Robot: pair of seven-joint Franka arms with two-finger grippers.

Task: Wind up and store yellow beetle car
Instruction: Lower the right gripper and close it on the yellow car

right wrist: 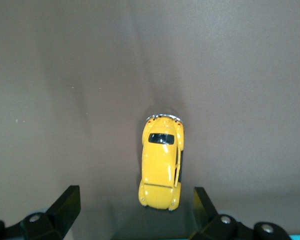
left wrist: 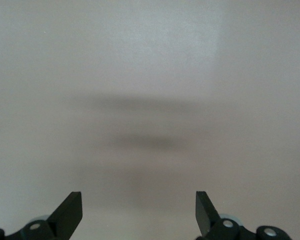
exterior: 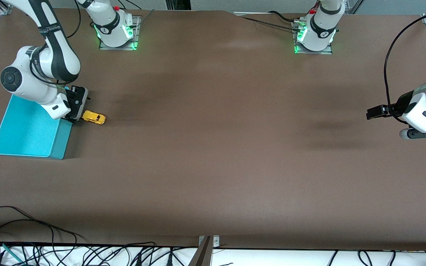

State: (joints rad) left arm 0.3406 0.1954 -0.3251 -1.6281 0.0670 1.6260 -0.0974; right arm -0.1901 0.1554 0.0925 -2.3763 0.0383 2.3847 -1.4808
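The yellow beetle car (exterior: 94,117) stands on the brown table beside the turquoise bin (exterior: 28,129), toward the right arm's end. My right gripper (exterior: 75,117) is open, low between the bin's edge and the car. In the right wrist view the car (right wrist: 162,162) lies just ahead of the gripper (right wrist: 135,200), its nearest end reaching between the tips of the spread fingers (right wrist: 69,200), touching neither. My left gripper (exterior: 374,112) is open and empty over bare table at the left arm's end; its wrist view shows only the table between its fingers (left wrist: 72,205).
The turquoise bin's rim (exterior: 59,138) stands right beside the right gripper. Cables (exterior: 31,236) lie along the table edge nearest the front camera. The arm bases (exterior: 117,33) stand at the table's farthest edge from that camera.
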